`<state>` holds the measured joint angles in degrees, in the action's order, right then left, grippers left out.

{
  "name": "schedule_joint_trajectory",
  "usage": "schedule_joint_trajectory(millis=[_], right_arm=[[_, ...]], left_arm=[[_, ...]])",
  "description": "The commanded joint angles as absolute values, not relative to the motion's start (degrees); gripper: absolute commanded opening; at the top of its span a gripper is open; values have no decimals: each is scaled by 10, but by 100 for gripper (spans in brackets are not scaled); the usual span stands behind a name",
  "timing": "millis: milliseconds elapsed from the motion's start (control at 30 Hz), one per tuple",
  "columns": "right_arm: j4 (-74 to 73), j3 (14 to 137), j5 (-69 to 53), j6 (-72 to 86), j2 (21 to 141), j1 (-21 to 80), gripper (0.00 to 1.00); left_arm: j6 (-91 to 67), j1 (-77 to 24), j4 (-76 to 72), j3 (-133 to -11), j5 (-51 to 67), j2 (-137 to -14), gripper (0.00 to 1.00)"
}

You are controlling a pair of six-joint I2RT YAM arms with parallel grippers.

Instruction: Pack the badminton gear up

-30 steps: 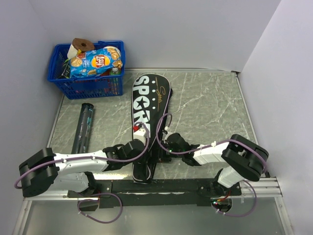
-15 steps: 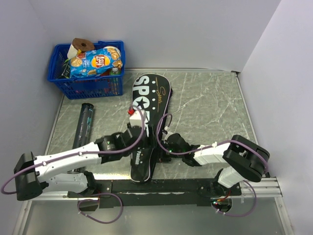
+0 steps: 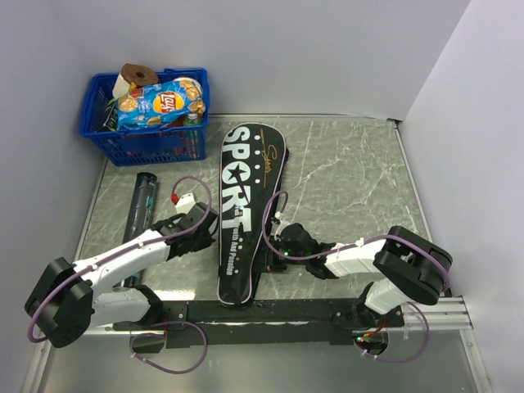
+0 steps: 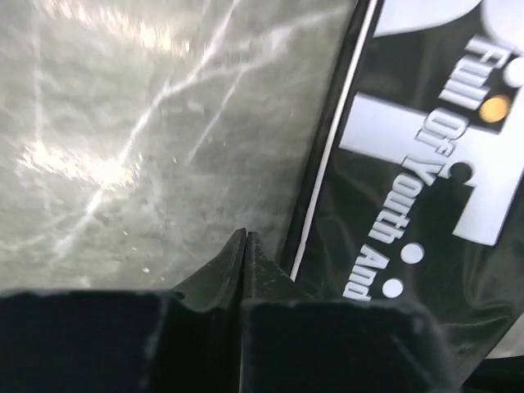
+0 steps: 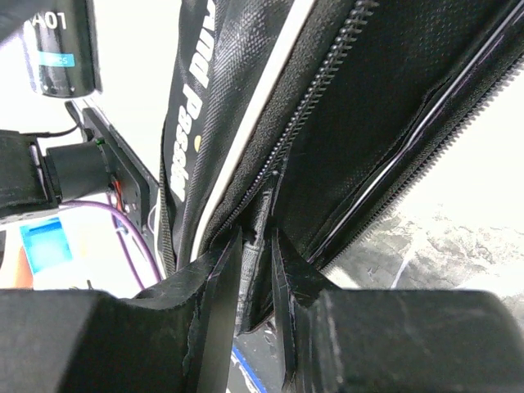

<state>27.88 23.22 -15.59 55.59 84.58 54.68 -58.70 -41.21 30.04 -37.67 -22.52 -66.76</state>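
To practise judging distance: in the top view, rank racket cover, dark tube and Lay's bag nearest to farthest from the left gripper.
1. racket cover, just right of the left gripper
2. dark tube, on its left
3. Lay's bag, in the far basket

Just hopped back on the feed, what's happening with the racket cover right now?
The right hand is pinching the zippered edge of the black SPORT cover on its right side, near the narrow end by the arm bases. The left hand is shut and empty, its tips over the table just beside the cover's left edge. The dark tube lies left of the cover. The blue basket sits at the far left. No rackets or shuttlecocks are in view.
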Motion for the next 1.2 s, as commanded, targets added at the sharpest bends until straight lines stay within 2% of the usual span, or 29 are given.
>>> schedule_joint_trajectory(millis=[0, 200, 533, 867, 967, 1067, 1167], right_arm=[[276, 236, -162, 535, 831, 548, 28], [286, 239, -166, 539, 843, 545, 28], [346, 233, -186, 562, 866, 547, 28], [596, 216, -257, 648, 970, 555, 28], [579, 209, -250, 647, 953, 555, 30], [521, 197, -234, 629, 906, 555, 39], [370, 199, -196, 585, 833, 553, 48]], left_arm=[[-614, -406, 244, -351, -147, -657, 1], [-620, -406, 180, -303, -63, -696, 1], [-621, -414, 126, -265, -22, -712, 1], [-635, -448, 79, -252, -4, -731, 1], [-635, -454, 76, -251, -5, -730, 1], [-634, -454, 85, -253, -11, -723, 1], [-632, -453, 109, -258, -25, -712, 1]])
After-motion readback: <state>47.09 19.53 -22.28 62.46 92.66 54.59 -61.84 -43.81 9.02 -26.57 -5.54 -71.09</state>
